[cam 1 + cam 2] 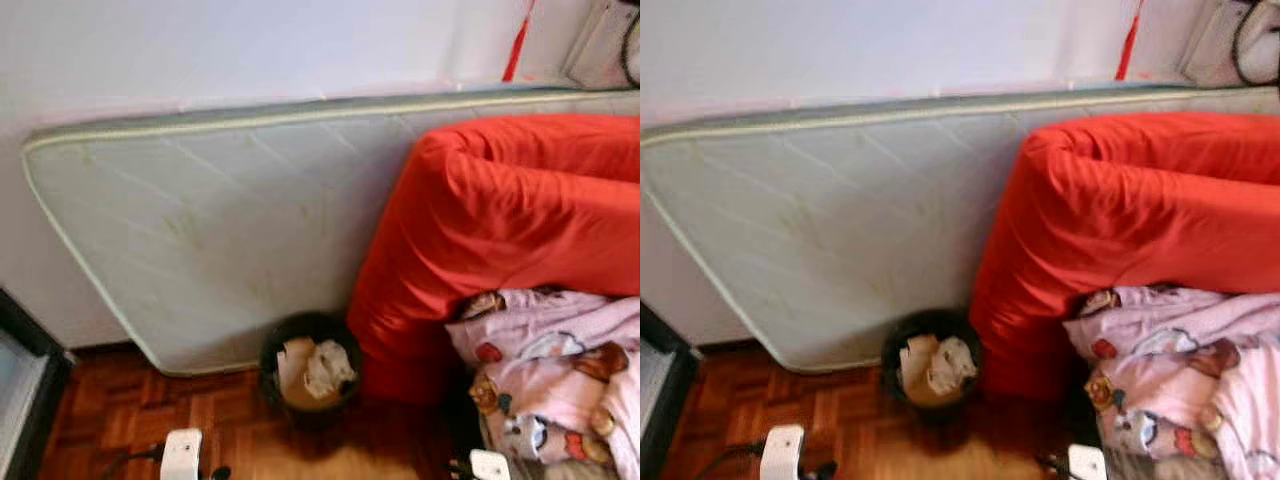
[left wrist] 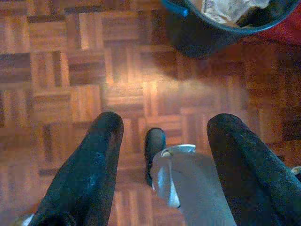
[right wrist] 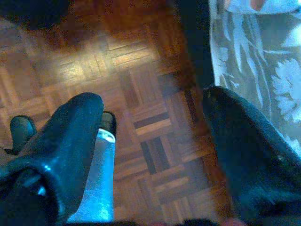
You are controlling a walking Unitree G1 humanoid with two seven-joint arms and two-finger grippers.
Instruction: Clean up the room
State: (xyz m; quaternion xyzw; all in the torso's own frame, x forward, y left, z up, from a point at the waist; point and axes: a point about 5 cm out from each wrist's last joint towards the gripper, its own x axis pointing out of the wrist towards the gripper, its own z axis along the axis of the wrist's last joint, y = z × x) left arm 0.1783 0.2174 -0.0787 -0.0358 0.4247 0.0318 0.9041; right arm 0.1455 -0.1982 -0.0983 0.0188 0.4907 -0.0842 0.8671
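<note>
We stand over a round black waste bin (image 1: 310, 362) stuffed with crumpled paper, on wooden parquet floor (image 2: 70, 70) between a leaning pale mattress (image 1: 220, 220) and red bedding (image 1: 500, 220); left gripper (image 2: 162, 155) and right gripper (image 3: 153, 136) hang with fingers apart, empty

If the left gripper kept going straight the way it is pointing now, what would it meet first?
Most likely the bare parquet floor. The left gripper is open and empty, aimed down at the wood. The dark bin lies farther ahead, apparently off that line, though depth is unclear.
</note>
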